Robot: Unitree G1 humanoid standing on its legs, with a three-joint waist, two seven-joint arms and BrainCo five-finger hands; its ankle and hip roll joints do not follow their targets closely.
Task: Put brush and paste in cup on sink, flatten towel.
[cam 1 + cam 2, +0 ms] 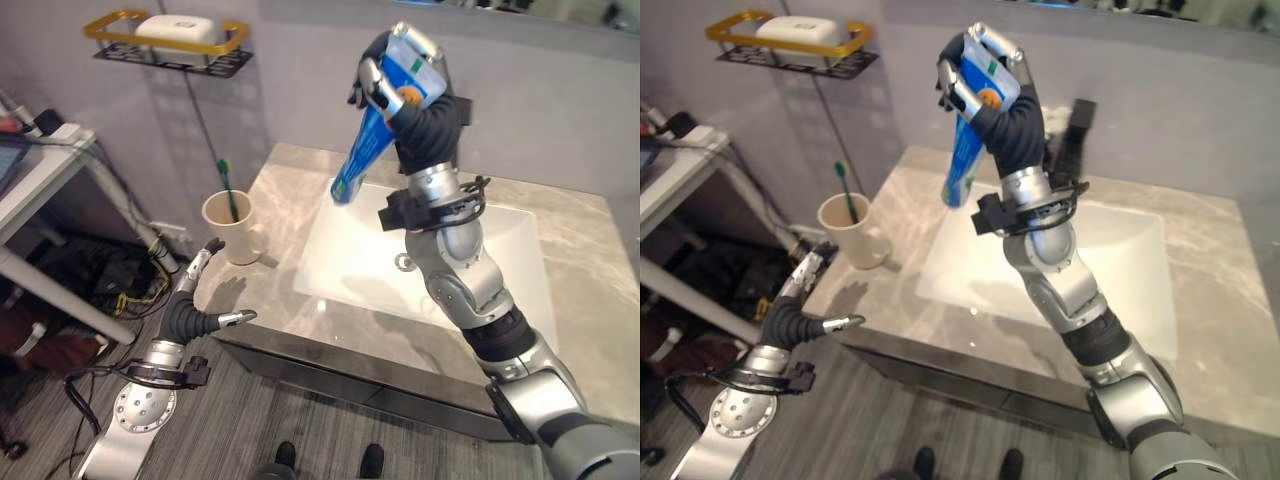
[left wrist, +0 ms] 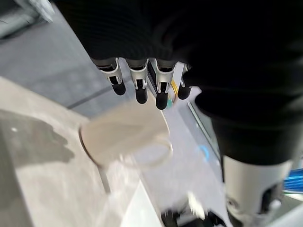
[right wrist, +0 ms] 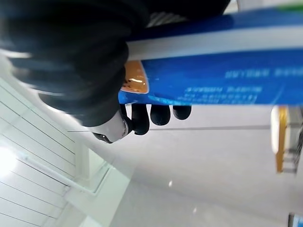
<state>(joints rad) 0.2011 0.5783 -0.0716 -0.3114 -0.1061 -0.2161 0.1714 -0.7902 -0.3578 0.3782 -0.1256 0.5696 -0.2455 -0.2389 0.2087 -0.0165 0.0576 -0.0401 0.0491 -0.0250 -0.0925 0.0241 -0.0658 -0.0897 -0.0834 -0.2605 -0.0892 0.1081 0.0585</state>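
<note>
My right hand [image 1: 422, 105] is raised high over the back left of the white sink [image 1: 480, 250], shut on a blue toothpaste tube [image 1: 362, 152] that slants down and to the left. In the right wrist view the tube [image 3: 227, 75] lies across the palm with curled fingertips [image 3: 158, 113] below it. A cream cup [image 1: 228, 228] stands on the grey marble counter [image 1: 580, 260] left of the sink, with a green toothbrush [image 1: 228, 190] upright in it. My left hand [image 1: 195, 300] is open at the counter's front left corner, just below the cup [image 2: 123, 137] and apart from it.
A gold-rimmed wall rack [image 1: 170, 45] with a white soap bar hangs at the upper left. A dark faucet [image 1: 1080, 120] stands behind the sink. A white side table [image 1: 40, 170] with cables under it stands on the left.
</note>
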